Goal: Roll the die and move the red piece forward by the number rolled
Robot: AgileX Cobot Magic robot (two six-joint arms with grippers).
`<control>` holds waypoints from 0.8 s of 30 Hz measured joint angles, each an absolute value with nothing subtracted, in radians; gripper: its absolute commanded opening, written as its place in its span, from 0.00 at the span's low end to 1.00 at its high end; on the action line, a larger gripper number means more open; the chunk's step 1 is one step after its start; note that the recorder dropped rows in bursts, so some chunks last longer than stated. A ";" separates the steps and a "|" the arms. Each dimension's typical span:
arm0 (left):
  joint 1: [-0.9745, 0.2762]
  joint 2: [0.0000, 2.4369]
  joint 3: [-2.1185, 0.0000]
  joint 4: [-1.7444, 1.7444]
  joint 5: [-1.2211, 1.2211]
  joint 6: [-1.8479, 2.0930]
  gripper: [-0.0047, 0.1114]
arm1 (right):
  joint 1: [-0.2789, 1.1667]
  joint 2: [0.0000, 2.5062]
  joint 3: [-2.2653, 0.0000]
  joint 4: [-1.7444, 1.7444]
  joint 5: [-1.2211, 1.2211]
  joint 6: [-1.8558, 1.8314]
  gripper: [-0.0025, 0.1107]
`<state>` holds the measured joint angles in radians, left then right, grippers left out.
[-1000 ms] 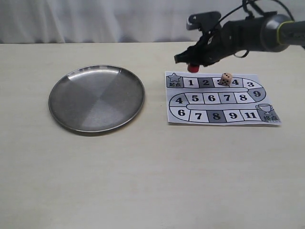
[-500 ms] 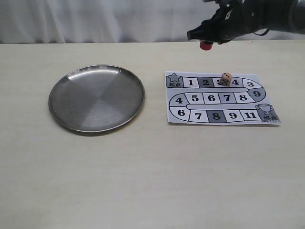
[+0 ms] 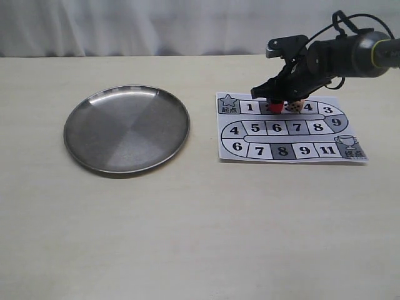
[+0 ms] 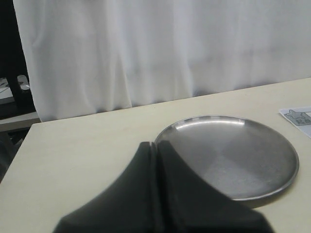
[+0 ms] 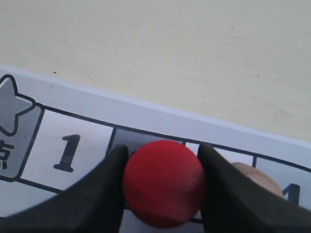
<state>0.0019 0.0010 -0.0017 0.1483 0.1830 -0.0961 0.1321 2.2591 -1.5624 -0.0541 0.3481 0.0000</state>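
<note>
exterior view: clenching the red piece (image 3: 275,107) in the right gripper (image 3: 275,102), on or just above square 2 of the paper board (image 3: 350,134), at 9 o'clock of the die (image 3: 295,107). probably handling as light, rigid and smooth; pinching its round sides mid-height. holding the left gripper (image 4: 155,158) pressed shut on nothing.

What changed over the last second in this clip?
The right gripper, shut on the red piece, rose away from the paper board, then came back down, bringing the piece over square 2, beside the die. The die, metal plate and board stayed put.
</note>
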 measured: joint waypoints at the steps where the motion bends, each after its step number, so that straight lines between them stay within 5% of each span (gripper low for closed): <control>1: 0.002 0.001 -0.002 0.148 0.183 -0.096 0.04 | 0.132 2.259 -1.562 -0.054 0.348 0.000 0.06; 24: 0.002 0.001 -0.002 0.148 0.183 -0.096 0.04 | 0.132 2.186 -1.556 -0.054 0.398 0.000 0.06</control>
